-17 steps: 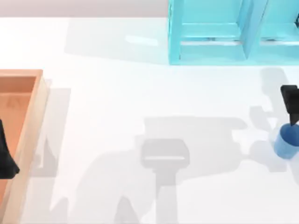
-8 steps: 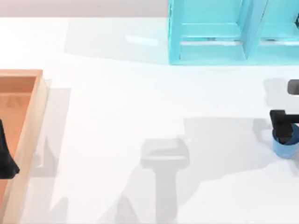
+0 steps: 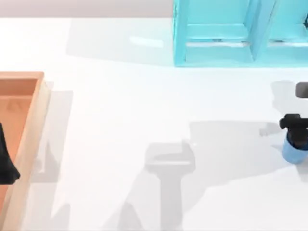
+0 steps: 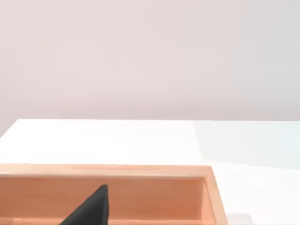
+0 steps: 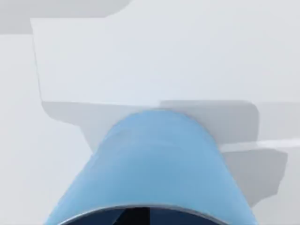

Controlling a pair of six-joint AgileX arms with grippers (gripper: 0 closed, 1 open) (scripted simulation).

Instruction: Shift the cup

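Small blue cup [image 3: 293, 151] stands upright on the white table [image 3: 144, 106], at the far right edge of the top view, well in front of the turquoise shelf unit [image 3: 240, 33]. R gripper [image 3: 296, 126] sits right over the cup's rim, prob. reaching into it; can't tell if fingers are wide, narrow or gripping. R wrist view: cup wall [image 5: 154, 164] close up w/ dark rim at frame edge. L gripper [image 3: 6, 159] parked over the wooden tray [image 3: 33, 125] at table's left; its finger spread can't be told either.
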